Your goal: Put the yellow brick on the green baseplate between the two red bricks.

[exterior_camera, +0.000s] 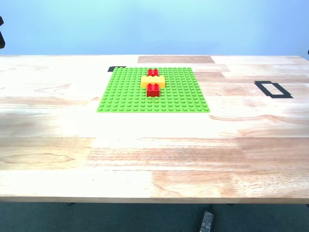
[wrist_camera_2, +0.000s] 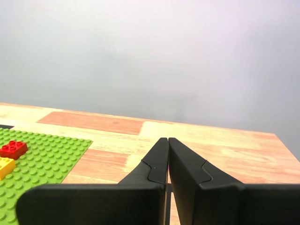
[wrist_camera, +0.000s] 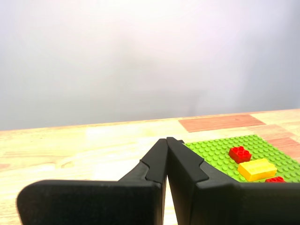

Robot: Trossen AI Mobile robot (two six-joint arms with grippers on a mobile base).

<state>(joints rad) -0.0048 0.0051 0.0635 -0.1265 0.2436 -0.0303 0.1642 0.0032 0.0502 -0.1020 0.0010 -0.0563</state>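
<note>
The green baseplate (exterior_camera: 183, 99) lies flat in the middle of the table in the exterior view. On it the yellow brick (exterior_camera: 153, 81) sits between two red bricks, one (exterior_camera: 152, 72) behind it and one (exterior_camera: 153, 89) in front, all three touching in a row. The first wrist view shows the baseplate (wrist_camera: 220, 150), the yellow brick (wrist_camera: 257, 168) and a red brick (wrist_camera: 240, 153) beyond my first gripper (wrist_camera: 167, 139), which is shut and empty. My second gripper (wrist_camera_2: 168, 139) is shut and empty too, with the baseplate (wrist_camera_2: 47, 154) and a red brick (wrist_camera_2: 13, 149) off to one side.
A black tape rectangle (exterior_camera: 273, 89) marks the table toward the exterior view's right. A small black tape mark (exterior_camera: 116, 68) lies at the baseplate's far corner. A darker wood patch (exterior_camera: 175, 59) sits behind the baseplate. The table's near edge (exterior_camera: 154, 198) runs along the bottom.
</note>
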